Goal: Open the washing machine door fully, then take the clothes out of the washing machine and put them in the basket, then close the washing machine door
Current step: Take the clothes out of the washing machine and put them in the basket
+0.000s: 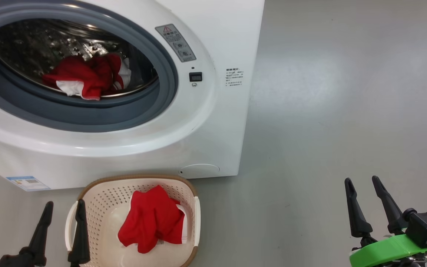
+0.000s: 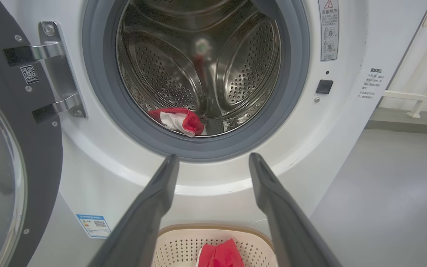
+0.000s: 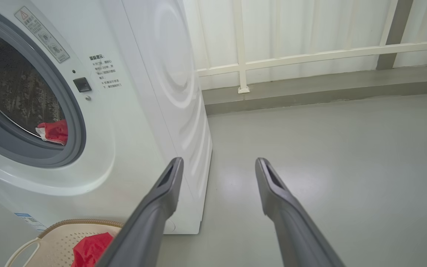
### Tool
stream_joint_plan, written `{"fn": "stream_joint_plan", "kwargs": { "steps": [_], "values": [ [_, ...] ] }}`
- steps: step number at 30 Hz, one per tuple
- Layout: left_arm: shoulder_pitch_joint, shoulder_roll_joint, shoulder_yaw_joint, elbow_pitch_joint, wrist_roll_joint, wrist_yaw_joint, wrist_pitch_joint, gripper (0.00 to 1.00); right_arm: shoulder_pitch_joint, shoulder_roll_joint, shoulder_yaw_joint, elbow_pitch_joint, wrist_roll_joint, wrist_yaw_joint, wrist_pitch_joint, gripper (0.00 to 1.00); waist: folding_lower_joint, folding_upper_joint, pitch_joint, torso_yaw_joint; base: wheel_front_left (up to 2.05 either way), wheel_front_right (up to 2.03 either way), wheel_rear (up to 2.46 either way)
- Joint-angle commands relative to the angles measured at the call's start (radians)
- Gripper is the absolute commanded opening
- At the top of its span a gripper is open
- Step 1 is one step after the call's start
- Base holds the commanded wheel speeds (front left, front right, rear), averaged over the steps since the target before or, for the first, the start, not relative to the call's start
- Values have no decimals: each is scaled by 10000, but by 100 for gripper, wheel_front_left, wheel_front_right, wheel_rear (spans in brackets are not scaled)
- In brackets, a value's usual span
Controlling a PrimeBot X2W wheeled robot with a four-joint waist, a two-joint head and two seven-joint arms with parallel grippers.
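While one red garment (image 1: 152,218) lies in the basket (image 1: 98,185), the rest of the clothes (image 1: 87,78) sit bunched at 6 o'clock in the drum of the washing machine (image 1: 213,122), just behind the grey gasket (image 1: 161,96). Your left gripper (image 1: 65,203) hovers at the basket's 9 o'clock rim, fingers spread wide and empty. The right gripper (image 1: 361,180) is likewise spread, holding nothing, well apart at 3 o'clock. Expect light, limp cloth that drapes and trails. Pinch the raised red fold on top, not the flat white panel, and lift clear of the gasket lip. The washing machine door (image 2: 13,148) stands swung open at 9 o'clock.
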Motion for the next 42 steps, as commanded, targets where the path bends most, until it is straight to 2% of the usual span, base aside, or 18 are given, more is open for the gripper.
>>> {"fn": "stream_joint_plan", "kwargs": {
  "steps": [1,11,16,29,37,42],
  "values": [
    [-117,94,384,-288,70,-56,-49,100,-75,-87,145,-252,72,65,-65,100,0,0,18,2,0,0,0],
    [-511,31,362,-88,107,-56,-49,100,-261,-87,134,-275,82,65,-65,100,0,0,235,-70,0,0,0],
    [-1213,51,220,384,226,-56,-49,100,-493,-87,201,-302,119,65,-65,100,0,0,624,-25,0,0,0],
    [-4965,610,125,2669,796,-56,-49,100,-1498,-87,334,-444,215,65,-65,100,0,0,2219,-117,0,0,0],
    [-7831,1299,135,4968,1109,27,-49,100,-2119,-87,403,-560,317,65,-65,100,0,0,3415,-355,0,0,0],
    [-9193,1650,159,6475,1052,18,-49,100,-2394,-87,526,-552,390,65,-65,100,0,0,3747,-596,0,0,0]
  ]
}}
